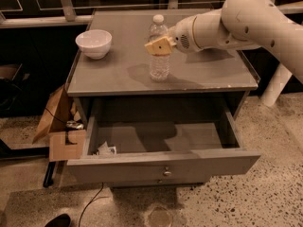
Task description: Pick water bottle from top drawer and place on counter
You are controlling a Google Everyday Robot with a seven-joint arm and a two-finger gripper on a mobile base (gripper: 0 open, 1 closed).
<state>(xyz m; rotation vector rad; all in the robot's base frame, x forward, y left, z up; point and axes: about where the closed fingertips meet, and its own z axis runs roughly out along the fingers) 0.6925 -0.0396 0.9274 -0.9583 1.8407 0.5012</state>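
The water bottle (159, 66), clear with a white cap, stands upright on the counter (213, 70) near its middle. My gripper (160, 43) reaches in from the right and is opening around the bottle's upper body; a tan finger pad (157, 47) lies across its front, and the other finger is hidden behind it. The top drawer (163, 162) is pulled fully open below the counter, its knob at the centre of the front. Only a small crumpled white scrap (106, 149) lies in its left front corner.
A white bowl (93, 42) sits at the counter's back left. Torn cardboard (59, 122) and a cable lie on the floor left of the cabinet. A white post (274, 86) stands at the right. A railing runs behind the counter.
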